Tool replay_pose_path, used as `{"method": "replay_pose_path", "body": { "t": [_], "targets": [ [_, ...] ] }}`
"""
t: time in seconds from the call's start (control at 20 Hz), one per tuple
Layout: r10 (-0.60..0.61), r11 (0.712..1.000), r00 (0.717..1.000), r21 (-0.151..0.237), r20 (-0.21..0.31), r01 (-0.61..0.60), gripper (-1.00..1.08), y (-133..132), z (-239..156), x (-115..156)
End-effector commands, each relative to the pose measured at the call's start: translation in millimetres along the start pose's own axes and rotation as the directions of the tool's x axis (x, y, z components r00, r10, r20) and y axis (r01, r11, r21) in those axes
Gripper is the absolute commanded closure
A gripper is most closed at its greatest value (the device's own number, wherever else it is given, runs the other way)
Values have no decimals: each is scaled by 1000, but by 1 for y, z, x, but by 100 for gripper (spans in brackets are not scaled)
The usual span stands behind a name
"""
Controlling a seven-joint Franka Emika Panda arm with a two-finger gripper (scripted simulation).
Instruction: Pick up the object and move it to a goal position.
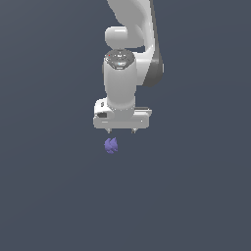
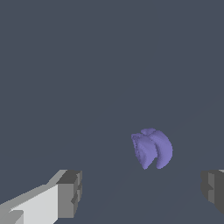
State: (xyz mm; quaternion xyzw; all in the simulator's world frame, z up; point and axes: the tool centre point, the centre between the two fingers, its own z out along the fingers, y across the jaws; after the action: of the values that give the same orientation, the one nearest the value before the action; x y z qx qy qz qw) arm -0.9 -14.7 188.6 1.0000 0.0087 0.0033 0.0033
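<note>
The object (image 1: pixel 111 145) is a small purple-blue faceted lump with jagged lobes, lying on the flat dark grey surface. My white gripper (image 1: pixel 121 131) hangs just above and behind it, pointing down, with the lump a little toward the exterior view's left of its middle. The gripper is open and empty. In the wrist view the object (image 2: pixel 152 148) lies ahead of the gap between my two grey fingertips (image 2: pixel 70 194), nearer the other finger (image 2: pixel 213 190), and apart from both.
The white arm (image 1: pixel 128 54) rises behind the gripper to the top edge of the exterior view. The dark grey surface (image 1: pixel 49 196) fills all the rest of both views.
</note>
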Motion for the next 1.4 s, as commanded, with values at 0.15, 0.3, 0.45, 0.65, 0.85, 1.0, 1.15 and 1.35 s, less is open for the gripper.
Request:
{"method": "replay_pose_path", "body": {
  "t": [0.15, 0.3, 0.45, 0.65, 0.85, 1.0, 1.15, 1.35],
  "targets": [
    [1, 1000, 1000, 4, 0, -1, -92, -4, -2, 0],
    [7, 1000, 1000, 13, -2, -7, -92, -13, -8, -2],
    [12, 1000, 1000, 18, -2, -12, -92, -19, -11, -2],
    [10, 1000, 1000, 17, -2, -10, -92, -17, -10, -2],
    [-8, 1000, 1000, 15, -2, 8, -92, -12, -2, -2],
    [-31, 999, 1000, 13, -1, 31, -92, -4, 8, -3],
    [-62, 998, 998, 11, 0, 62, -92, 6, 22, -4],
    [-118, 993, 993, 8, 1, 118, -92, 23, 46, -8]
  ]
}}
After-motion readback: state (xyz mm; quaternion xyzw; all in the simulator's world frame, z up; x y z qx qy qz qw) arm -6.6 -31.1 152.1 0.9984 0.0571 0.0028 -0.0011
